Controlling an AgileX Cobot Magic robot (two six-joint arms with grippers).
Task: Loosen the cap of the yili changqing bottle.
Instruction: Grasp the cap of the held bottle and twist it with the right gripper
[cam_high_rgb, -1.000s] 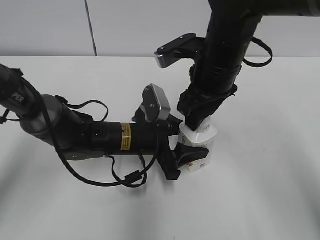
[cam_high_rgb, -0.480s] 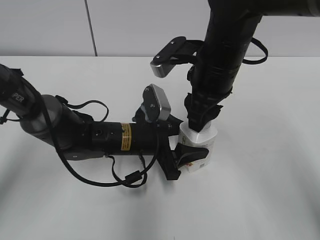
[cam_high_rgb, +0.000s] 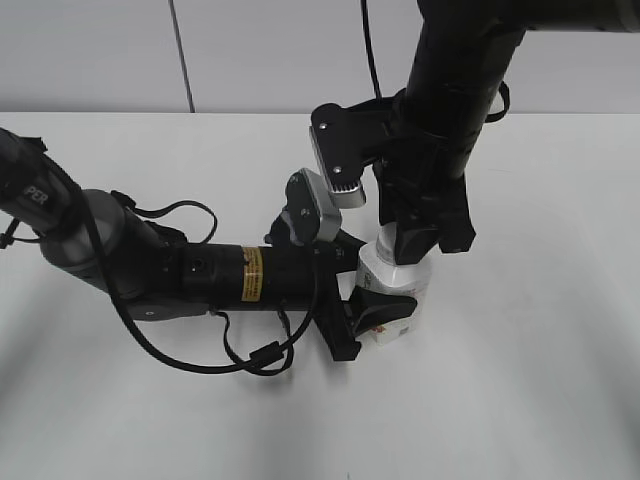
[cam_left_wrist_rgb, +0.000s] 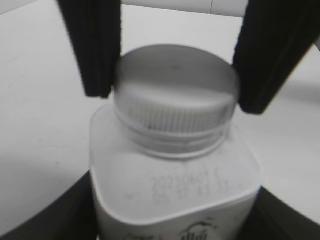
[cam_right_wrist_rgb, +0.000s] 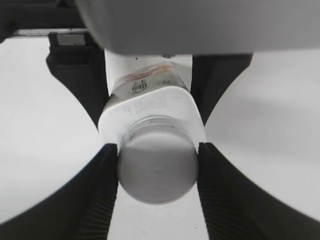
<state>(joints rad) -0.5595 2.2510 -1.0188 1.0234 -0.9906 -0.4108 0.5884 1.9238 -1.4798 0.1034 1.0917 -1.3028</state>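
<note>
the right gripper is clamped on the cap of the yili changqing bottle; in the right wrist view its two ribbed black fingers press the cap's rim at 9 and 3 o'clock. the left wrist view shows the same grip from the side: the two dark fingers come down from 12 o'clock and touch the ridged cap on both flanks, with the bottle's sloped white shoulders and a printed date code just below the neck.

the left gripper is closed around the bottle's body, one black jaw on each side of it; in the right wrist view those jaws show as dark blocks at 10 and 2 o'clock of the bottle.

in the exterior view the bottle stands upright on the white table, a little right of centre. a pink-red label band is just visible on its front. the right arm drops onto it from 12 o'clock, its wrist camera jutting toward 9 o'clock. the left arm lies low along the table, reaching in from 9 o'clock, with a loose black cable looping beneath it and its own wrist camera just above the jaws. a pale wall runs behind the table at 12 o'clock.
</note>
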